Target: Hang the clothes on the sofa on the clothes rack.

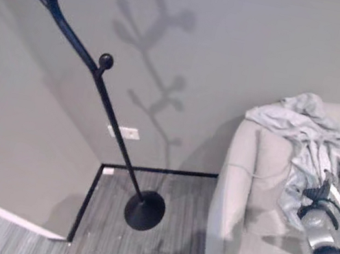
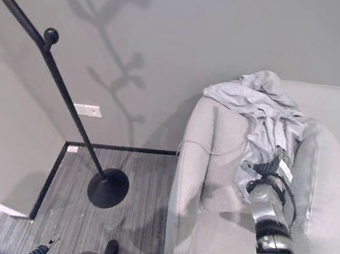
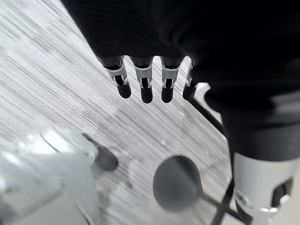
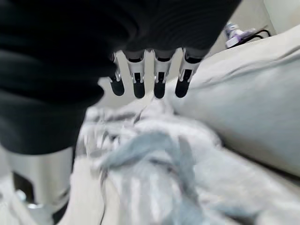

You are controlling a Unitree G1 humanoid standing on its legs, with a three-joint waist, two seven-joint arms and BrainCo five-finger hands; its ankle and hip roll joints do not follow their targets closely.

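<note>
A crumpled light grey garment (image 1: 306, 128) lies draped over the armrest and back of a pale sofa (image 1: 239, 198). My right hand (image 2: 266, 175) reaches into the garment's lower folds. In the right wrist view its fingers (image 4: 148, 79) are straight, just above the grey cloth (image 4: 154, 159), and hold nothing. The black clothes rack (image 1: 105, 99) stands to the left of the sofa, with round-tipped pegs (image 1: 105, 60) and a round base (image 1: 144, 210) on the floor. My left hand (image 3: 146, 86) hangs open over the striped floor, near the rack's base (image 3: 176, 183).
A grey wall rises behind the rack and sofa, with a white socket plate (image 1: 124, 133) low on it. A black skirting strip (image 1: 169, 170) runs along the wood-look floor (image 1: 99, 226). A wall corner juts out at the lower left.
</note>
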